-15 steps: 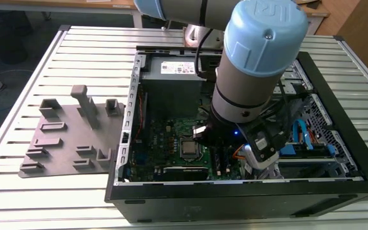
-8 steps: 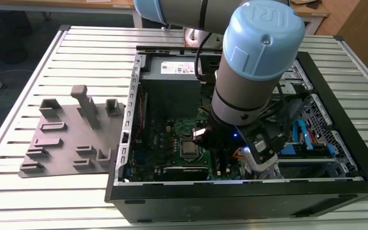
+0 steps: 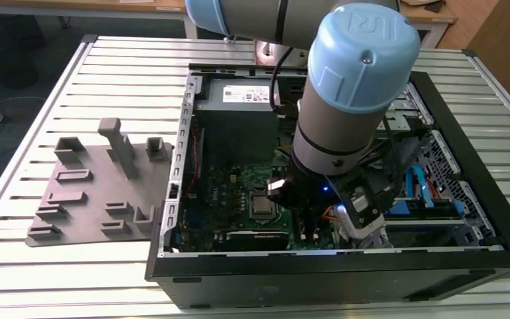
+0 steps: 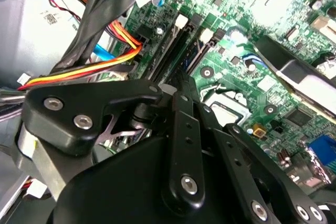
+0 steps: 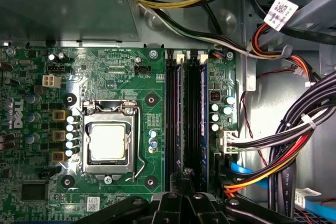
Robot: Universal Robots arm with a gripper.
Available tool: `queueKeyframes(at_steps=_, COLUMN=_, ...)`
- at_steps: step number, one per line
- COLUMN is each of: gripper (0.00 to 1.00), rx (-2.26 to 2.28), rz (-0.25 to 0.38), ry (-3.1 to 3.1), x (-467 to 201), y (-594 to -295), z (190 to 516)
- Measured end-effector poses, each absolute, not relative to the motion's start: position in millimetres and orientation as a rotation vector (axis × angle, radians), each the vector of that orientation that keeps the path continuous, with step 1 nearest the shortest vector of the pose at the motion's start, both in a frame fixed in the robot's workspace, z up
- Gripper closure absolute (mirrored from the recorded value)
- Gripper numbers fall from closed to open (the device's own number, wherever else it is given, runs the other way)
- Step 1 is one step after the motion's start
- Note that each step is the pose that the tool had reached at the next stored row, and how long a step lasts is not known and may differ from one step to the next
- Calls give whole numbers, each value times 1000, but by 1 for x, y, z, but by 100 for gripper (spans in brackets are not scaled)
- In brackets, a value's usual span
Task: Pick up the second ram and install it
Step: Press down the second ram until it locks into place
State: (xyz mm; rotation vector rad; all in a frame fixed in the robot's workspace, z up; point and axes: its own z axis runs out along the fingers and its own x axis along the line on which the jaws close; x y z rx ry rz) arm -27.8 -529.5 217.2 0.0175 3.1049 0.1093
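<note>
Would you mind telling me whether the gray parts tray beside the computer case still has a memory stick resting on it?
No. In the exterior view the gray parts tray shows bare molded holders and no memory stick.

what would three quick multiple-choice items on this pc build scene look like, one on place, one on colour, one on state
1. The tool is nearest to: A the grey tray; B the long black slots; C the bare table.
2. The motherboard is: A red; B green; C white.
3. The computer case is: A open; B closed by a panel; C wrapped in foil.

Answers: B, in the first wrist view the tool sits at one end of the long black slots. B, the board around the processor socket is green. A, the exterior view looks straight into the case, with the arm reaching inside.
</note>
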Motion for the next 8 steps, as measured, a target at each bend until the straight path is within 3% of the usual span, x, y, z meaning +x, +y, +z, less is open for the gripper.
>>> queueKeyframes(at_steps=8, gripper=93, rx=18, rz=109, ry=3105, x=-28, y=-529, z=223)
